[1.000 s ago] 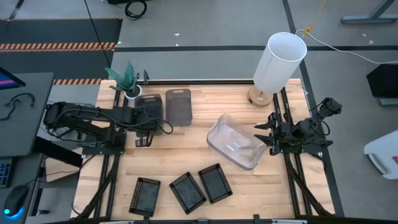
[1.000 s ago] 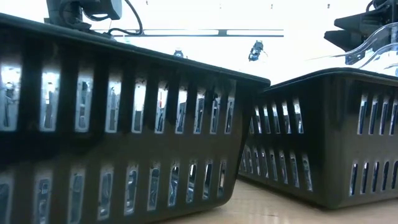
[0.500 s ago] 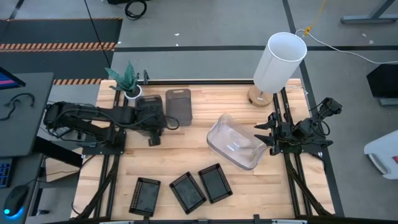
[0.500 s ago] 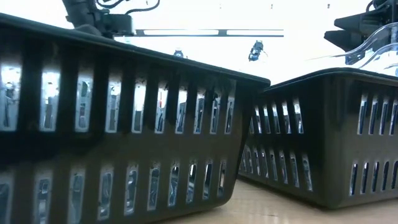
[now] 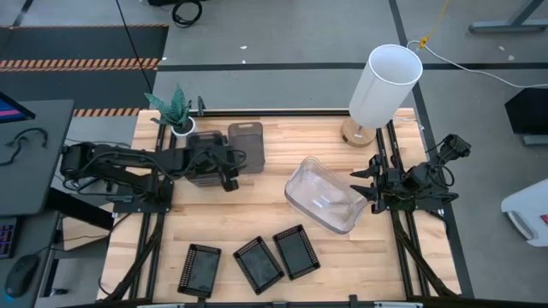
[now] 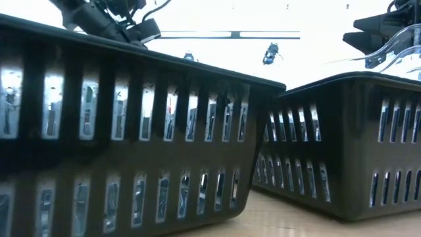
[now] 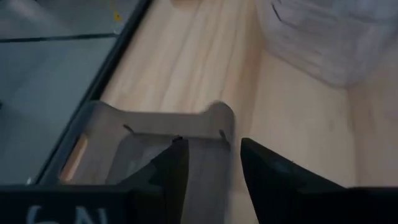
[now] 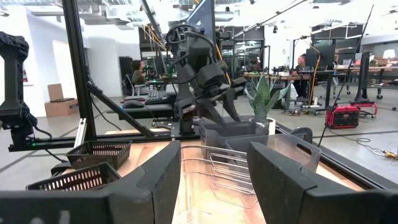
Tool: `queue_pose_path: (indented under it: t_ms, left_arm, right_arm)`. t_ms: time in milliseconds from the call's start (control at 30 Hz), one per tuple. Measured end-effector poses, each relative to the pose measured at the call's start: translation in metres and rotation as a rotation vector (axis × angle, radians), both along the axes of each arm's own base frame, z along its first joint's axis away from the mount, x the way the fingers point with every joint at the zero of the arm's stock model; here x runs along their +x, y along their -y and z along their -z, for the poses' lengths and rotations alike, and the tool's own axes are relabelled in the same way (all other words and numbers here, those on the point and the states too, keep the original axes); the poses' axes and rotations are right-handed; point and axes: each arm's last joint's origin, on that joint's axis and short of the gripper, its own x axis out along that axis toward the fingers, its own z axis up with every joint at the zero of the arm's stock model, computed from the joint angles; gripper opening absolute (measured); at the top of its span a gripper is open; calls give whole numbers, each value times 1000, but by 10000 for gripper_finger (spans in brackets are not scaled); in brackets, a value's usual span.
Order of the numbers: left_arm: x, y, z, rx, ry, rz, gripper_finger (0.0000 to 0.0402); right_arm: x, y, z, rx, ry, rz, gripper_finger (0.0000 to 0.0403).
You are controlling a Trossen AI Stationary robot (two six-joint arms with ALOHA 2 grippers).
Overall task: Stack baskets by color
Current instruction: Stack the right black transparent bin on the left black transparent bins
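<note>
At the table's (image 5: 248, 218) front edge, nearest of all, three black baskets (image 5: 259, 263) are set side by side, forward of the clear baskets (image 5: 321, 197) and toward the left arm's side of them; none is nested in another. In the low view their slotted walls (image 6: 131, 131) fill the frame.

The clear baskets themselves are found at mid-table, apparently nested and tilted. Just beside them, on the right arm's side, the right gripper (image 5: 366, 190) is parked with its fingers part open and nothing between them.

Behind the clear baskets and toward the left arm's side, the left gripper (image 5: 228, 171) is moving, raised above a grey basket (image 5: 247, 144). Its fingers (image 7: 261, 171) are seen parted, with nothing between them and no firm clamp evident. That basket's long axis runs away from the front edge. Another grey basket is judged to lie under the left wrist. For the grey stack the left arm is clearly the nearer.

Farthest back, a potted plant (image 5: 175, 109) and a white lamp (image 5: 385, 85) stand.
</note>
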Motion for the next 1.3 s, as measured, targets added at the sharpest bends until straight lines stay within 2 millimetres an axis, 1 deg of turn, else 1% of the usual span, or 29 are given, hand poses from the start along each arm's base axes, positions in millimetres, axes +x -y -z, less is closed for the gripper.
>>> queue_pose_path:
  t_ms: [67,133,267,400,500,767,1100,1200,1300]
  left_arm:
    - [1,-5,0,-10,37,-4,146]
    - [6,-9,0,-22,85,2,142]
    - [20,-13,9,-19,126,10,142]
    - [31,-14,26,-22,79,54,141]
    - [33,-14,38,-45,10,82,141]
    - [28,-16,48,-67,-92,71,131]
    - [10,-15,64,-164,-307,7,123]
    - [7,-14,66,-177,-342,-2,104]
    - [7,-14,66,-182,-337,6,69]
  right_arm:
    - [0,0,0,0,0,0,189]
    - [0,0,0,0,0,0,189]
    - [0,0,0,0,0,0,189]
    - [0,0,0,3,4,0,189]
    - [0,0,-1,4,5,1,189]
    - [0,0,-1,4,5,0,189]
    - [0,0,-1,4,5,1,189]
    - [0,0,-1,4,5,0,189]
    - [0,0,-1,4,5,1,189]
